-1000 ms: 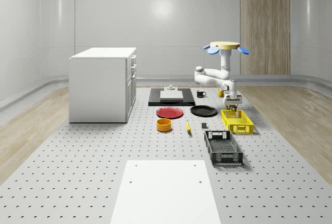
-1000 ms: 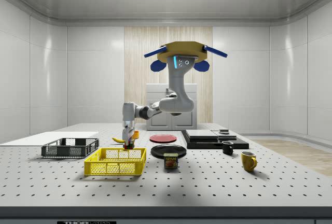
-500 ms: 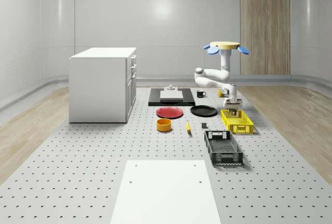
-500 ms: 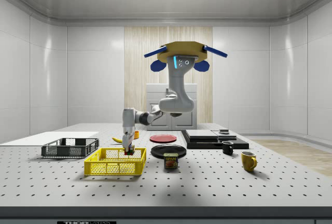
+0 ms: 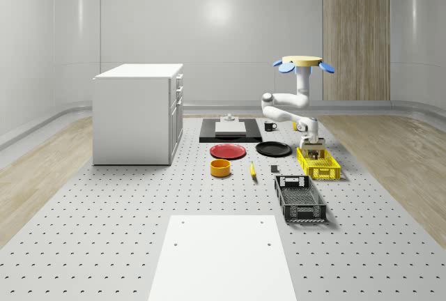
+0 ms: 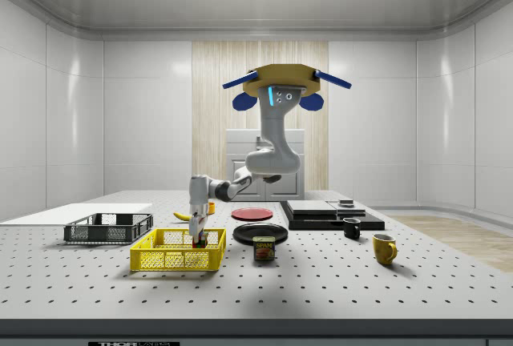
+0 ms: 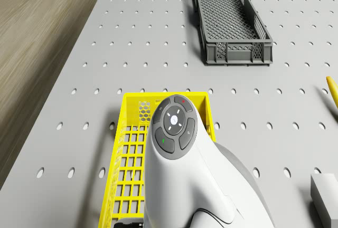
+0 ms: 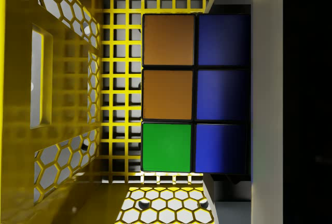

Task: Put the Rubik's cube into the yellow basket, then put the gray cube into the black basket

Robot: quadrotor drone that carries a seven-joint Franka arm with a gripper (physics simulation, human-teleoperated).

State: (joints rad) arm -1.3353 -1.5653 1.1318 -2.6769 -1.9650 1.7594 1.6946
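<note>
drone: hovers above the perforated table [image 5: 104, 231], beside the yellow basket's far end; in the side view its body [image 6: 282, 83] sits high in the upper middle of the frame, arm bent down and toward that view's left.
gripper: lowered inside the yellow basket [image 6: 178, 250], at the end nearer the black plate [image 6: 260, 232]; seen at [image 6: 197, 238] in the side view and [image 5: 313, 150] right of centre in the whole-scene view.
claw state: clenched on the rubik's cube [image 8: 193, 93]; in the wrist view the cube's faces sit square against a pale finger [image 8: 266, 94], so it reads as gripped, not let go.
rubik's cube: within the basket walls, mesh floor directly behind it; cannot tell whether it touches the floor.
why held so: my read is the cube is carried low into the basket so release means a short drop and no bounce over the rim.
task stage: first half nearly done, judged from the cube being inside the yellow walls; letting go is the step not yet made.
black basket: [image 5: 300, 198] lower right of centre in the whole-scene view, just beside the yellow one, ready for the second half.
gray cube: likely the pale block at the lower right edge of the drone view [image 7: 325, 191], on the table apart from both baskets; partly cut off, so uncertain.
risk: pulling up before the fingers fully part could drag the cube back out.
</note>
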